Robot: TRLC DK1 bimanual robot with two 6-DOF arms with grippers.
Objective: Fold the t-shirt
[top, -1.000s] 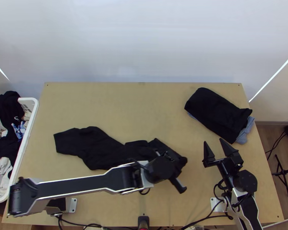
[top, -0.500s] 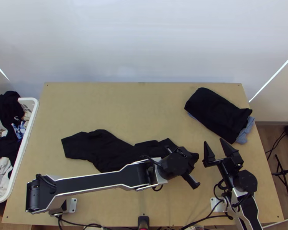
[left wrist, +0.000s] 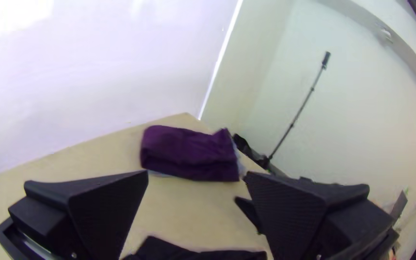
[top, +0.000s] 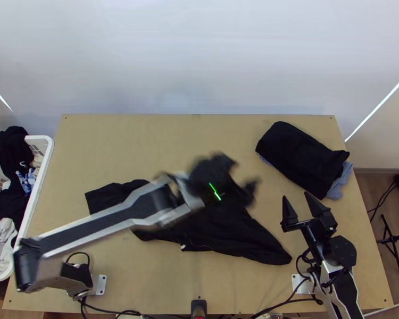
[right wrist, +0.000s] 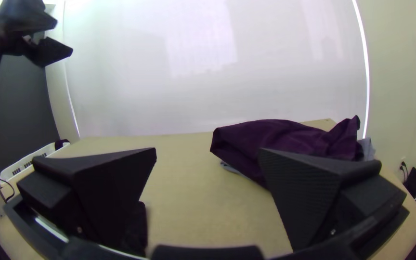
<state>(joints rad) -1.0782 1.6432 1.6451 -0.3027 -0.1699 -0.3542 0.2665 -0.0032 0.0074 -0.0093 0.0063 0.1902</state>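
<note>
Light wooden table (top: 146,133), pale wall (top: 199,58) beyond. Left arm (top: 93,232) stretched slantwise above black t-shirt (top: 226,234); left gripper (top: 244,171) raised, jaws parted wide. T-shirt lies rumpled across table's middle. Right gripper (top: 296,195) apart from it, pointing toward far side, jaws also spread, unclenched.

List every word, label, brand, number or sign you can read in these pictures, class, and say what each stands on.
No readable text.
Pale mark on dark cloth in the white basket: too small to read.
White speck at the black garment's edge: too small to tell whether it is a label.
</note>
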